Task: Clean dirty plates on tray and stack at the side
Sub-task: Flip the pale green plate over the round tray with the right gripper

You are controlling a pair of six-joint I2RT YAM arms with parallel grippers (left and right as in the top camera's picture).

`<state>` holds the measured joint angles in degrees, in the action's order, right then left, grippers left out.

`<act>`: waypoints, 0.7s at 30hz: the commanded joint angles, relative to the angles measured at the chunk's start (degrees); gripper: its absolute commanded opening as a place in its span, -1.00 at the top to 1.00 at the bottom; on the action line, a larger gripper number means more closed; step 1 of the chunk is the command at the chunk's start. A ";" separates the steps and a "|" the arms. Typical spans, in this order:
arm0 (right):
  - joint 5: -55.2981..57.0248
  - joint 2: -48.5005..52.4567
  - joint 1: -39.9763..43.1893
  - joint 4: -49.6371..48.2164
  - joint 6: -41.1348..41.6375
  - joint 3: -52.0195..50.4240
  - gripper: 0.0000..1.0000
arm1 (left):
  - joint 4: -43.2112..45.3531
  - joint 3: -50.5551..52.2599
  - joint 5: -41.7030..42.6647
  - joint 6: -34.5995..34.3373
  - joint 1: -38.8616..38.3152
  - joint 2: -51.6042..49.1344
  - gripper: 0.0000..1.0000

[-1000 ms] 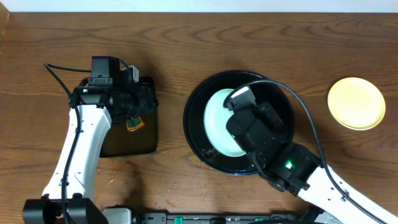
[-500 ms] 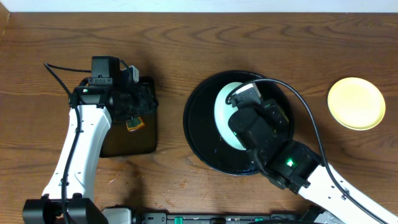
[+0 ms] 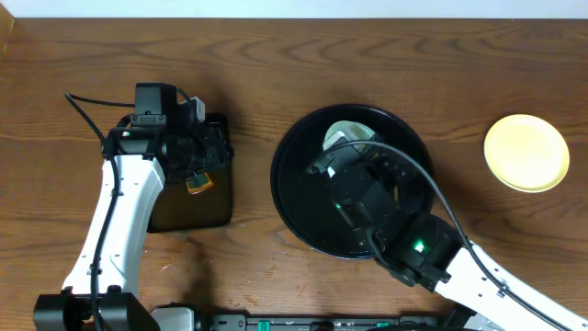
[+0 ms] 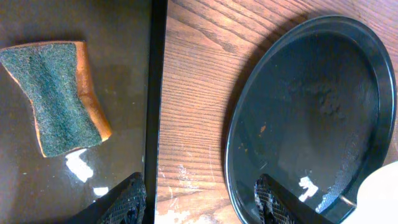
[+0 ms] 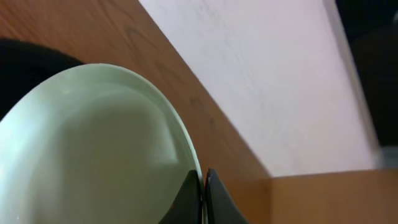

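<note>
The round yellow plate [image 3: 525, 153] already sits on the wood tabletop [image 3: 276, 55] at three o'clock, the right gripper [image 5: 203, 186] pinches the tilted pale mint-green plate [image 5: 93, 155] over the glossy round black tray [image 3: 294, 198], not yet stacked, and the left gripper [image 4: 200, 198] gapes empty.

Left arm [image 3: 118, 216] is reaching forward from its base, wrist turning toward the robot's right, and its end effector [image 4: 202, 202] is hanging with both fingers [image 4: 127, 199] spread wide, gripping nothing. Right arm [image 3: 478, 276] is angling in from the near right corner, its end effector [image 5: 202, 186] pinching tight on the rim of a mint-green plate [image 5: 99, 149], holding it tilted.
</note>
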<state>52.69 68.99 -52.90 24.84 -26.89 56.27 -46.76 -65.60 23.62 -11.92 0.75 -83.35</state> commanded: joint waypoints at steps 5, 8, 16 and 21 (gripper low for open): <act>5.03 2.67 -2.34 -1.95 -9.31 1.07 0.98 | -0.37 -0.63 -0.68 0.76 0.17 0.94 -0.16; 6.80 3.54 -2.80 -3.61 -11.19 1.07 0.98 | -0.37 -0.63 -0.68 0.76 0.20 0.94 -0.17; 7.72 4.11 -4.20 -5.68 -12.63 1.07 0.98 | -0.37 -0.63 -0.70 0.76 0.20 0.94 -0.16; 7.76 4.11 -4.20 -5.97 -12.63 1.07 0.98 | -0.37 -0.63 -0.68 0.76 0.17 0.94 -0.16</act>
<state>58.67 72.82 -56.60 19.22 -38.83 56.27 -46.81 -65.60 23.62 -11.92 0.75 -83.35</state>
